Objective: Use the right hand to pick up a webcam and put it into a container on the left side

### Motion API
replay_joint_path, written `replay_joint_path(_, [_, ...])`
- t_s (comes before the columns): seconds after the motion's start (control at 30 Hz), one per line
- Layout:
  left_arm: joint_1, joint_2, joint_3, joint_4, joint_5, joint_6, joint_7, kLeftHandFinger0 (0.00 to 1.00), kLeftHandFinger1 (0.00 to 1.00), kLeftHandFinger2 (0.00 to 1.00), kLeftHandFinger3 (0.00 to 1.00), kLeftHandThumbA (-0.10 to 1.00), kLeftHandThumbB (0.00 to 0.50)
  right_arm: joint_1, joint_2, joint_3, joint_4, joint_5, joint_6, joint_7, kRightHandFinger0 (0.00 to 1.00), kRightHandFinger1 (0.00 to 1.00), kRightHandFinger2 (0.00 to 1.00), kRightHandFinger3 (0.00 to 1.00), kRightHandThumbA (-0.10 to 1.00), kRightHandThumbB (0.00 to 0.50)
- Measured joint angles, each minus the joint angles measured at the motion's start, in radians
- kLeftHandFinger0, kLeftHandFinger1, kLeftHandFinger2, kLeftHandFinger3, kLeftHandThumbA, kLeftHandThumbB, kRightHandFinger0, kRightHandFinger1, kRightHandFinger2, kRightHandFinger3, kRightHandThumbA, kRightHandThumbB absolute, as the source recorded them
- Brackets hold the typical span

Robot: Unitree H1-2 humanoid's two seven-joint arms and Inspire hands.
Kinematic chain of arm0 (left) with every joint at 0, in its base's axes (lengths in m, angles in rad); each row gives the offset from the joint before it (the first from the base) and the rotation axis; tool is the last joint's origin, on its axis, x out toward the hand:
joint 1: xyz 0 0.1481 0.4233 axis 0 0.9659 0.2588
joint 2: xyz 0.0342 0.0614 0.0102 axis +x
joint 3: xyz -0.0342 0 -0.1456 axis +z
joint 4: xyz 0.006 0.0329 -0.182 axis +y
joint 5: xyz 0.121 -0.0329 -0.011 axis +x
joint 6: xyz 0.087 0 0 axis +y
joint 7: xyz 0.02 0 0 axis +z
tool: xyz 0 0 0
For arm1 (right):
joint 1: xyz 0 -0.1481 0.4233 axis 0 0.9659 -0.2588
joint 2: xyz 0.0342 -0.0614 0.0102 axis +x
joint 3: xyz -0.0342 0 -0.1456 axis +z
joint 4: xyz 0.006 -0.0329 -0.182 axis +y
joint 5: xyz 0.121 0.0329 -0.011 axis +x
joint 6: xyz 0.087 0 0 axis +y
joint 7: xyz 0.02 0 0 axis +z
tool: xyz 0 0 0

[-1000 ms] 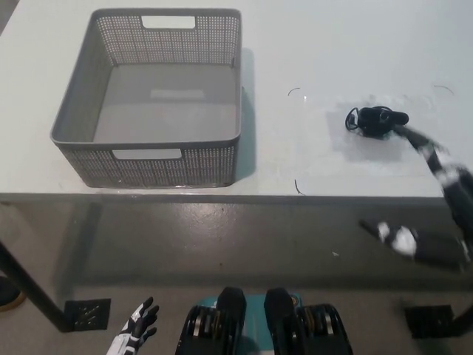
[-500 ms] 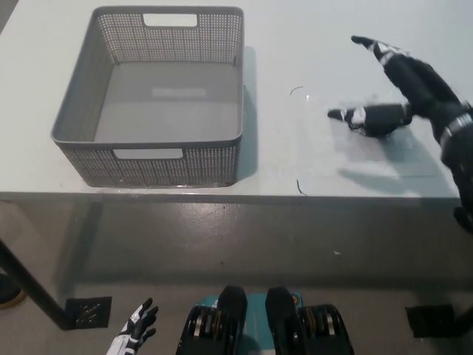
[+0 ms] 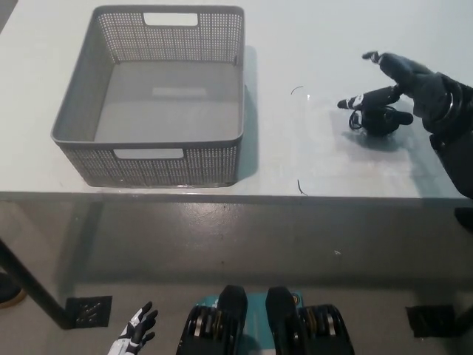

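Observation:
A small black webcam lies on the white table at the right. My black right hand hovers just above and behind it, open, fingers spread toward the left, one fingertip reaching over the webcam's top. The grey perforated basket stands on the table's left side, with nothing in it. My white left hand rests low at the bottom left, below the table, fingers apart.
The table's front edge runs across the middle of the view, with grey floor below it. A few thin dark marks lie on the table between basket and webcam.
My right hand has come down and across to over the webcam, then drawn in closer and lower over it. Basket, webcam and left hand have stayed put.

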Motion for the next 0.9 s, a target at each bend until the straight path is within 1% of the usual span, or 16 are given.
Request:
replay_joint_path(0.1, [0.000,0.001,0.001,-0.001,0.002,-0.001,0.000,1.00,1.00,1.00,1.00,1.00,0.062,-0.013,0.012,0.003,0.092,0.000,-0.023,-0.012,1.00,1.00,1.00,1.00,0.89,0.478])
replay_joint_path(0.17, [0.000,0.000,0.001,-0.001,0.002,-0.001,0.000,1.00,1.00,1.00,1.00,1.00,0.056,-0.016,0.017,0.004,0.140,0.000,-0.031,-0.020,1.00,1.00,1.00,1.00,0.90,0.497])
replay_joint_path(0.2, [0.000,0.000,0.001,-0.001,0.002,-0.001,0.000,1.00,1.00,1.00,1.00,1.00,0.046,-0.019,0.020,0.009,0.168,0.000,-0.039,-0.026,1.00,1.00,1.00,1.00,0.88,0.487])
replay_joint_path(0.23, [0.000,0.000,0.001,-0.001,0.003,-0.001,0.000,1.00,1.00,1.00,1.00,1.00,0.049,-0.019,0.021,0.011,0.184,-0.001,-0.043,-0.030,1.00,1.00,1.00,1.00,0.88,0.489])
replay_joint_path(0.27, [0.000,0.000,0.001,-0.001,0.003,-0.001,0.000,1.00,1.00,1.00,1.00,1.00,0.050,-0.019,0.022,0.014,0.204,-0.001,-0.050,-0.037,1.00,1.00,1.00,1.00,0.88,0.474])
replay_joint_path(0.37, [0.000,0.001,0.001,-0.001,0.005,-0.001,0.000,1.00,1.00,1.00,1.00,1.00,0.061,-0.019,0.030,0.020,0.261,-0.001,-0.069,-0.057,1.00,1.00,1.00,1.00,0.88,0.473])
replay_joint_path(0.43, [0.000,0.001,0.001,-0.001,0.005,-0.001,0.000,1.00,1.00,1.00,1.00,1.00,0.057,-0.019,0.036,0.020,0.285,0.000,-0.080,-0.070,1.00,1.00,1.00,1.00,0.85,0.500])
replay_joint_path(0.47, [0.000,0.001,0.002,-0.001,0.006,-0.002,0.000,1.00,1.00,1.00,1.00,1.00,0.057,-0.019,0.038,0.020,0.296,0.001,-0.087,-0.075,1.00,1.00,1.00,1.00,0.83,0.500])
replay_joint_path(0.53, [0.000,0.002,0.002,-0.001,0.006,-0.003,0.000,1.00,1.00,1.00,1.00,1.00,0.058,-0.019,0.045,0.015,0.321,0.004,-0.100,-0.089,1.00,1.00,1.00,1.00,0.81,0.491])
replay_joint_path(0.57, [0.000,0.002,0.001,-0.001,0.006,-0.003,0.000,1.00,1.00,1.00,1.00,1.00,0.057,-0.019,0.047,0.014,0.329,0.006,-0.105,-0.094,1.00,1.00,1.00,1.00,0.80,0.461])
replay_joint_path(0.67, [-0.001,0.002,0.001,-0.001,0.006,-0.003,0.000,1.00,1.00,1.00,1.00,1.00,0.056,-0.018,0.051,0.013,0.349,0.008,-0.123,-0.116,1.00,1.00,1.00,1.00,0.78,0.452])
replay_joint_path(0.77, [-0.001,0.002,0.002,-0.001,0.006,-0.002,-0.001,1.00,1.00,1.00,1.00,1.00,0.063,-0.018,0.054,0.013,0.366,0.009,-0.139,-0.136,1.00,1.00,1.00,1.00,0.78,0.445])
replay_joint_path(0.83, [-0.002,0.002,0.002,-0.002,0.006,-0.002,-0.001,1.00,1.00,1.00,1.00,1.00,0.056,-0.017,0.059,0.013,0.381,0.010,-0.155,-0.159,1.00,1.00,1.00,1.00,0.76,0.438])
replay_joint_path(0.87, [-0.003,0.002,0.002,-0.003,0.006,-0.002,-0.001,1.00,1.00,1.00,1.00,1.00,0.051,-0.017,0.061,0.013,0.385,0.010,-0.159,-0.167,1.00,1.00,1.00,1.00,0.74,0.418])
replay_joint_path(0.9, [-0.004,0.002,0.002,-0.003,0.006,-0.002,0.000,1.00,1.00,1.00,1.00,1.00,0.042,-0.016,0.064,0.012,0.390,0.010,-0.167,-0.178,1.00,1.00,1.00,1.00,0.67,0.393])
